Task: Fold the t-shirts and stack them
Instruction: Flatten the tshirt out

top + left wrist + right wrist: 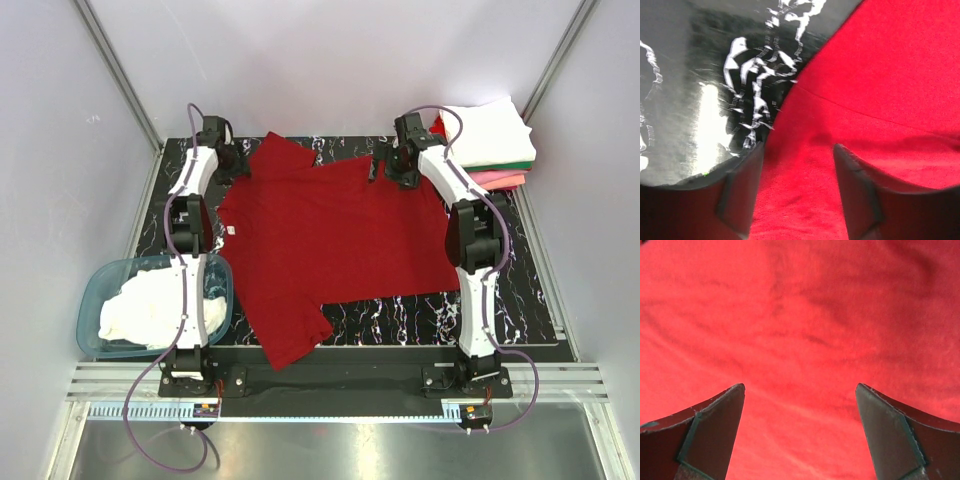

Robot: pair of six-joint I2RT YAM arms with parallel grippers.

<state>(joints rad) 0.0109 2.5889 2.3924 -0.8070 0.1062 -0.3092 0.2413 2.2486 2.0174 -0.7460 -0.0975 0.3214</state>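
Observation:
A plain dark red t-shirt (330,245) lies spread flat on the black marbled mat (420,315). My left gripper (234,160) hovers at its far left corner. In the left wrist view the left gripper (799,147) is open, with red cloth (880,75) below the fingers and nothing pinched. My right gripper (386,165) is at the shirt's far right corner. The right wrist view shows this gripper (800,386) wide open just above the red fabric (805,315). Folded t-shirts (490,135) are stacked at the back right, white on top, then green, pink and red.
A teal plastic tub (95,300) holding crumpled white shirts (150,305) stands on the mat's near left corner. Grey walls and metal rails enclose the table. One sleeve (290,345) hangs over the mat's near edge.

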